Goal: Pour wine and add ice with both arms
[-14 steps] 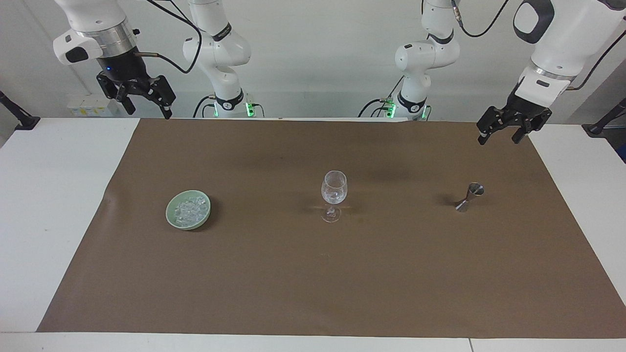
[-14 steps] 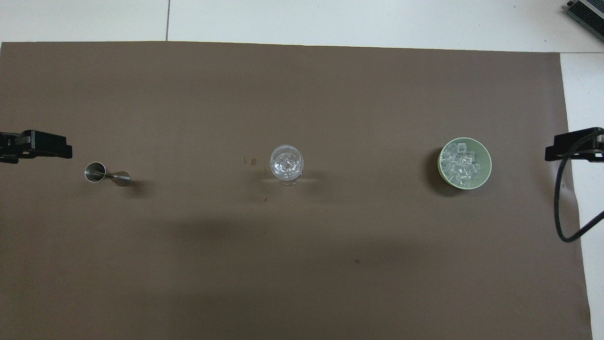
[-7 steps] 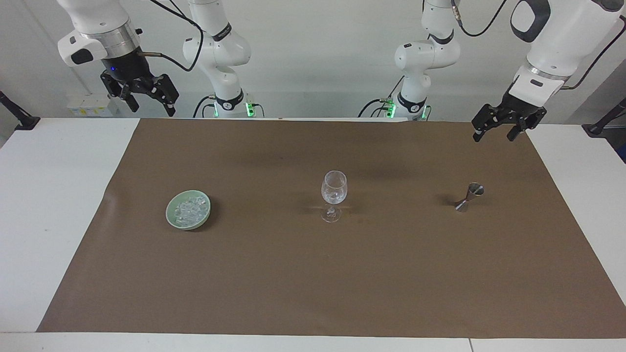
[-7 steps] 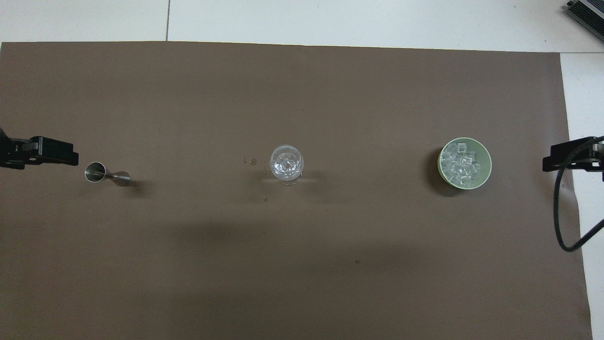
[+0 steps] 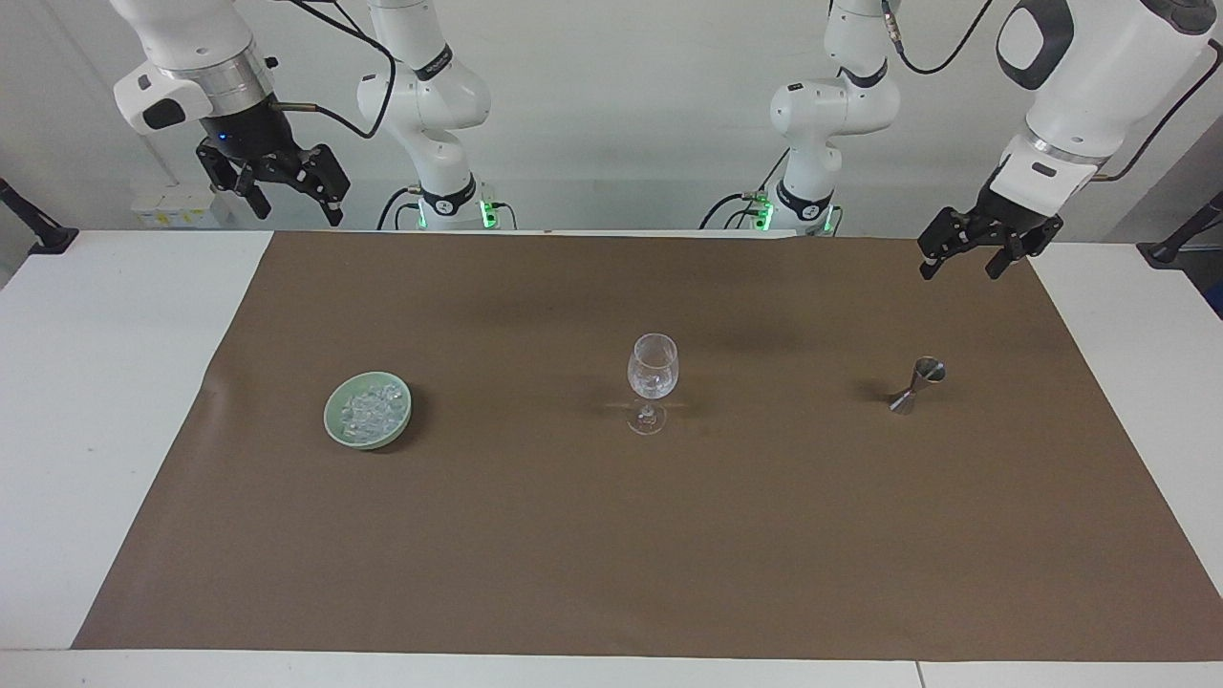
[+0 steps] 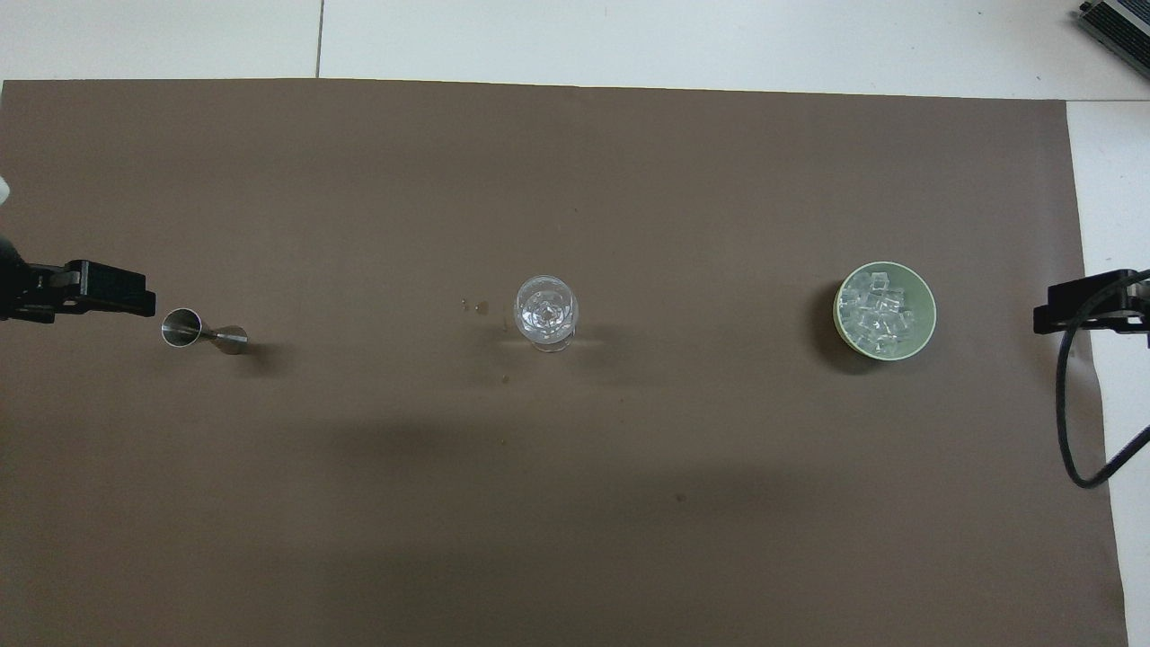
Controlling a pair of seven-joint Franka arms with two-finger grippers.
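Note:
A clear wine glass (image 5: 652, 377) stands upright mid-mat, something clear glinting in its bowl (image 6: 545, 312). Toward the right arm's end, the ice (image 5: 371, 406) (image 6: 876, 314) fills a pale green bowl (image 5: 332, 420) (image 6: 931, 314). A small steel jigger (image 5: 915, 384) (image 6: 202, 331) stands toward the left arm's end. My left gripper (image 5: 958, 268) (image 6: 99, 292) hangs open over the mat at its own end, empty. My right gripper (image 5: 294, 212) (image 6: 1078, 305) hangs open and empty, high over the mat's edge at its own end. Wine itself is out of view.
A brown mat (image 5: 611, 535) covers most of the white table (image 5: 105, 401). A few small spots mark the mat beside the glass (image 6: 476, 307). A black cable (image 6: 1069, 422) loops down from the right arm.
Both open grippers drifted slightly: the left one crept toward the jigger, the right one shifted a little along the mat's edge. Glass, bowl and jigger have not moved.

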